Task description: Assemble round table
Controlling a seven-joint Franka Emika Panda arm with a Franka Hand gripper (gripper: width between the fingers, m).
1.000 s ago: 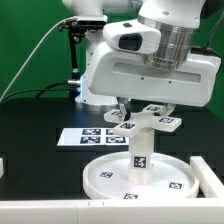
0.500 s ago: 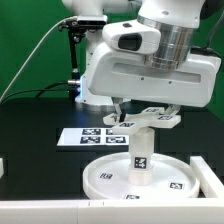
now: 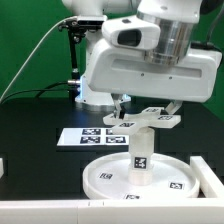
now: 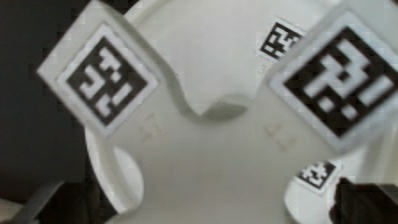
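The round disc [image 3: 98, 180] lies flat on the black table. The short post [image 3: 141, 152] stands upright at its centre. The cross-shaped foot [image 3: 140, 121] sits level on top of the post, tags facing up. My gripper [image 3: 144, 108] hangs directly over the foot, open, with one finger on each side of it. In the wrist view the foot [image 4: 196, 150] fills the picture. Its tagged arms spread away from my gripper [image 4: 199, 206], whose dark fingertips [image 4: 36, 205] show only at the corners, apart from the white plastic.
The marker board [image 3: 88, 136] lies flat behind the disc, toward the exterior view's left. A plain white block [image 3: 212, 176] stands at the exterior view's right edge, close to the disc's rim. A white wall [image 3: 40, 212] runs along the table's front.
My jaws have spread wider and let go of the cross-shaped foot. The foot stays seated on the post, and the disc has not moved.
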